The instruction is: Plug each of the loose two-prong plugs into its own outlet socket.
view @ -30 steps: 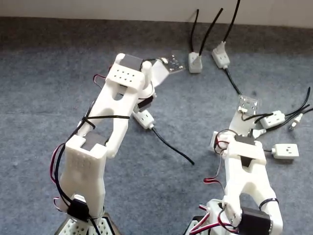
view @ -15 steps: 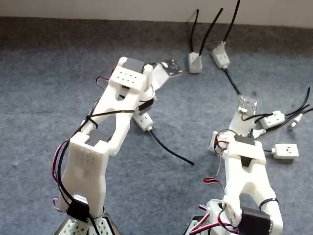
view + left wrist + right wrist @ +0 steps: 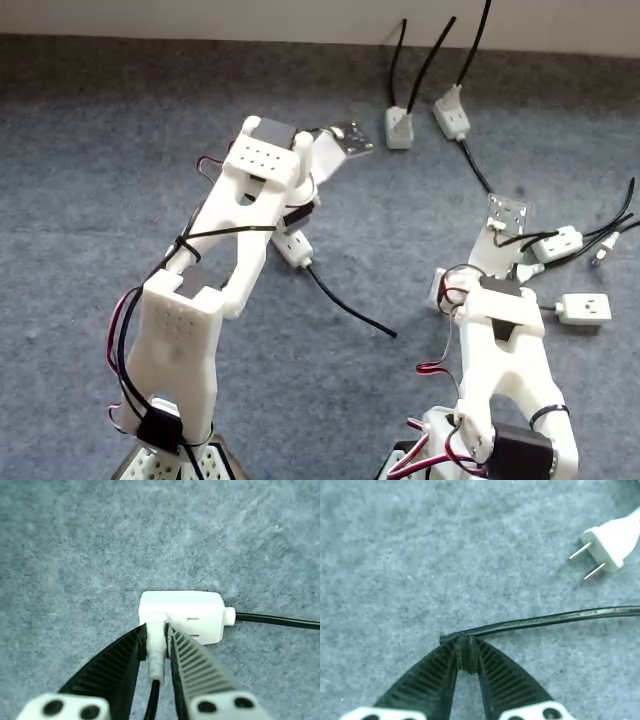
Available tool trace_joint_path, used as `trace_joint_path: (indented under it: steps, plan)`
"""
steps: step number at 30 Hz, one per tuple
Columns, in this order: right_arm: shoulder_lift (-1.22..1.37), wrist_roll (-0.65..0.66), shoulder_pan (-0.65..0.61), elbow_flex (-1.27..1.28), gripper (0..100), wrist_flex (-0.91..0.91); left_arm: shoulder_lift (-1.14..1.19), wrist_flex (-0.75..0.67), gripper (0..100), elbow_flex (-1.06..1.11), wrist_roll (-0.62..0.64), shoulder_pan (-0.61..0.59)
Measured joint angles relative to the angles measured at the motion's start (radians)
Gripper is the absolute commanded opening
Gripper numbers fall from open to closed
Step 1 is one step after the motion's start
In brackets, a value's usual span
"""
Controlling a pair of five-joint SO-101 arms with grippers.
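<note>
Your left gripper (image 3: pixel 156 629) pinches one white plug (image 3: pixel 156 660), its end flush against one outlet socket (image 3: pixel 182 612). Your right gripper (image 3: pixel 465 646) is closed and empty over one black cable (image 3: pixel 545 621); one loose two-prong plug (image 3: pixel 612 540) lies nearby on the bench (image 3: pixel 395 555).

- The right gripper (image 3: pixel 467 649) had its ribbed black fingers (image 3: pixel 492 667) pressed together, empty, over a black cable (image 3: pixel 545 621) close to its end.
- The cable ran away from the gripper across the grey carpet (image 3: pixel 395 555).
- A white two-prong plug (image 3: pixel 612 540) lay beyond the cable, well apart from the gripper, both prongs bare.
</note>
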Motion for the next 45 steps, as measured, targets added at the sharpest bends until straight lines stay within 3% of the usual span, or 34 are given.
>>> trace_joint_path:
  steps: [7,14,21,26,34,39,45]
  plan:
    - [0.000,0.000,0.000,0.000,0.9,0.000,0.011,0.020,10,-0.057,0.002,-0.008]
    - [0.000,-0.002,0.000,0.000,1.9,0.000,0.015,0.132,14,-0.400,0.002,-0.002]
    - [0.000,-0.002,-0.058,0.000,24.8,0.000,0.015,0.190,20,-0.875,0.034,0.035]
    - [0.000,0.078,-0.153,-0.048,27.7,0.000,-0.034,0.206,20,-1.065,0.201,0.014]
    - [0.000,0.149,-0.275,-0.172,27.7,0.000,-0.362,0.209,20,-0.812,0.393,-0.206]
    - [0.000,0.161,-0.396,-0.244,27.7,0.000,-0.563,0.209,20,-0.471,0.440,-0.301]
    - [0.002,0.315,-0.565,-0.255,27.7,-0.077,-0.789,0.184,20,0.003,0.440,-0.333]
